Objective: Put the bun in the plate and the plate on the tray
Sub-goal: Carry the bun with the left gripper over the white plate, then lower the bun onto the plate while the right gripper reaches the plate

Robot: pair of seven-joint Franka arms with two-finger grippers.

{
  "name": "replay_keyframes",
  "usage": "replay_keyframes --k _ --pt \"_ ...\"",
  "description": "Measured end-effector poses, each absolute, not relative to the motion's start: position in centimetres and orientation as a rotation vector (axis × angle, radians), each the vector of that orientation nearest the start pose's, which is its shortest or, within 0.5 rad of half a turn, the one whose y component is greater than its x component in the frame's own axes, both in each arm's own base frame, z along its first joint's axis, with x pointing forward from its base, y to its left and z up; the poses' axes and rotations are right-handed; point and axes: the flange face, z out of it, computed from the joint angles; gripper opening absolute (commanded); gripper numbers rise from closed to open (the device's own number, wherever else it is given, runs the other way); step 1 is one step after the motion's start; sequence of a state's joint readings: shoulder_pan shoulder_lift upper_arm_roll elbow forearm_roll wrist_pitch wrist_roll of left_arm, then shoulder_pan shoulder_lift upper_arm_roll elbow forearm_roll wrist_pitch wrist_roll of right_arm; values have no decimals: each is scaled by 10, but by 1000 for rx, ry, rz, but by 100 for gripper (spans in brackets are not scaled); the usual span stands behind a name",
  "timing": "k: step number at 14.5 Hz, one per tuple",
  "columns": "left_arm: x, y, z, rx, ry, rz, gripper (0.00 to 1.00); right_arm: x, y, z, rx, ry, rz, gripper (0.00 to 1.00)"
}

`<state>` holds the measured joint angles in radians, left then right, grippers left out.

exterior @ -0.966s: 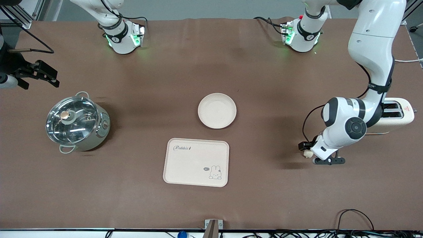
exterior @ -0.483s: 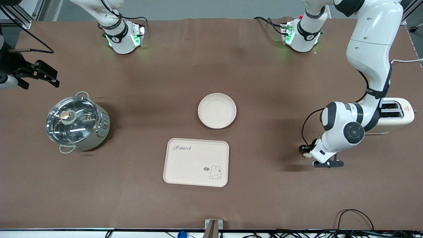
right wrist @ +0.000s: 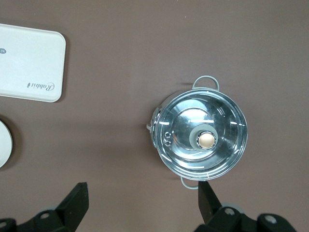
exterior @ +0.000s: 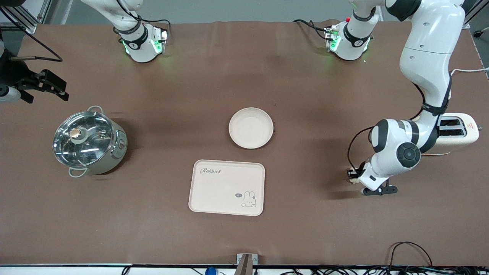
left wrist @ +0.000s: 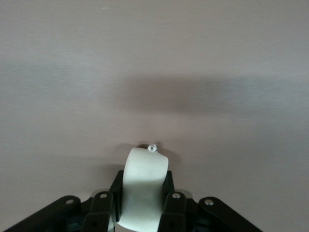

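My left gripper is shut on the small cream-white bun, low over the table near the toaster. In the left wrist view the bun sits clamped between the black fingers. The round cream plate lies empty at the table's middle. The cream rectangular tray with "Rabbit" script lies just nearer to the front camera than the plate. My right gripper waits open and empty above the table at the right arm's end; its wrist view shows the tray and the plate's edge.
A steel pot with a glass lid stands toward the right arm's end, also in the right wrist view. A cream toaster stands at the left arm's end, partly hidden by the left arm. Cables run along the table's near edge.
My left gripper with the bun has shifted slightly, and its arm has changed pose a little. The right arm, plate and tray have not moved.
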<state>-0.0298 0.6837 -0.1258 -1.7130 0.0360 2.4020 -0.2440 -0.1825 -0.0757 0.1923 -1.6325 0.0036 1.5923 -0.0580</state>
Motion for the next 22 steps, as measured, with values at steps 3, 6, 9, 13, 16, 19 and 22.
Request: replay_keyframes --k 3,6,9,13,16,19,22 --pt "660 -164 214 -3255 -235 -4 35 533 10 638 -3151 -106 -53 100" --pt "637 -248 235 -3305 -363 23 35 533 10 638 -3151 -106 -52 100" --pt "599 -349 255 -3309 -501 40 35 533 7 637 -3151 -99 -52 100" --pt "536 -450 266 -3291 -642 80 36 533 4 637 -3151 -89 -52 100" --pt "491 -495 261 -3240 -707 136 37 534 5 634 -3149 -109 -37 100" --pt "459 -506 247 -3094 -695 166 42 534 27 619 -3131 -236 79 100" --pt "455 -504 239 -3046 -702 172 45 544 75 588 -3035 -331 167 100"
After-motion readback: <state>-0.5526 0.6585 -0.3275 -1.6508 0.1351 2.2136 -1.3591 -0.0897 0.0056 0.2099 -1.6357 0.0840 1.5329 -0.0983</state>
